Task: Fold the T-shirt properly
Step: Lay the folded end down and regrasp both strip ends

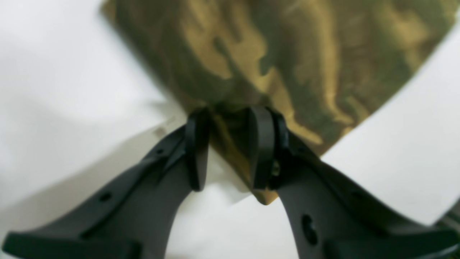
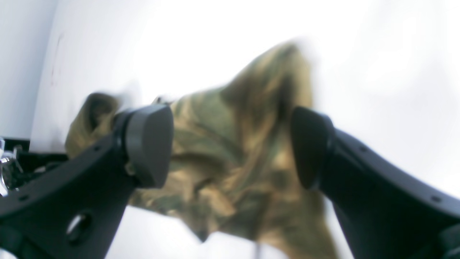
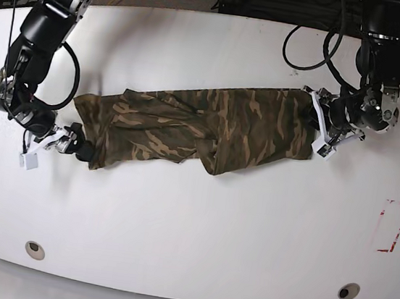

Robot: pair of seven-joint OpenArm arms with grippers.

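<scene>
T-shirt [image 3: 195,131] — held at one end by the left hand

A white table [image 3: 189,236] bears the stretched-out camouflage T-shirt [image 3: 195,128].

Your two arms are black, jointed and glossy, each trailing looped black cables, and white tags or clips sit just behind the fingers at each wrist. On your left gripper [image 1: 230,147] the matte black fingers [image 1: 196,151] end in flat rounded pads, with small round holes further back along each shank. Your right gripper [image 2: 231,147] has the same black build, with thick rounded grey-black pads [image 2: 147,144] and small screw holes behind them.
</scene>
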